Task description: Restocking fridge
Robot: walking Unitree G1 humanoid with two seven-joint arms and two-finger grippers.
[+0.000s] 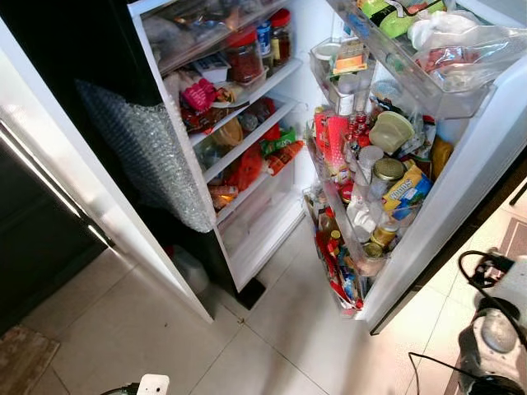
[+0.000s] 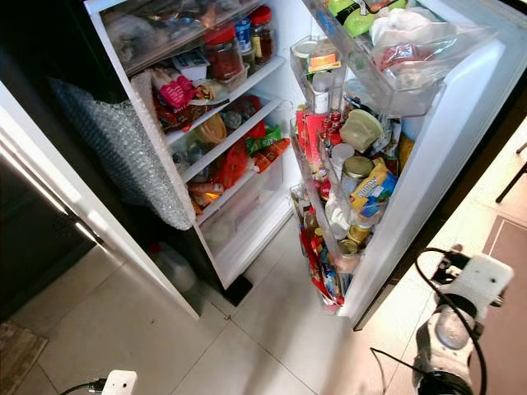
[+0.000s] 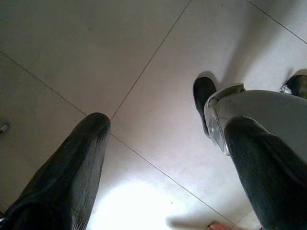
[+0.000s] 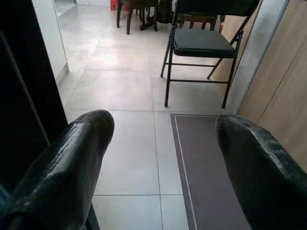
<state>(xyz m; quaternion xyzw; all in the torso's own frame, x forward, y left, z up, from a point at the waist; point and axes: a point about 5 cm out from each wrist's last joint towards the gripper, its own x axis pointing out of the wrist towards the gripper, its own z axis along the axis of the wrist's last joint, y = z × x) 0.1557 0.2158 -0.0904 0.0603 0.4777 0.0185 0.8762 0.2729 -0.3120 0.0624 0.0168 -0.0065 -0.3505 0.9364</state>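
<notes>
The fridge stands open before me, its white shelves (image 1: 247, 107) crowded with jars, packets and tubs. Two red-lidded jars (image 1: 244, 53) sit on an upper shelf. The open door's bins (image 1: 350, 234) on the right are packed with bottles, tins and a yellow packet (image 1: 405, 189). A plastic bag (image 1: 461, 49) lies in the top bin. My left gripper (image 3: 168, 129) hangs open over the floor tiles, holding nothing. My right gripper (image 4: 163, 122) is open too and points across the floor toward a chair. My right arm (image 2: 453, 321) hangs low at the right.
Bubble wrap (image 1: 148, 156) hangs on the fridge's left wall. A white jug (image 1: 193, 271) stands on the floor by the fridge base. A black folding chair (image 4: 204, 43) and a dark mat (image 4: 206, 158) lie off to my right. My own foot (image 3: 204, 96) rests on the tiles.
</notes>
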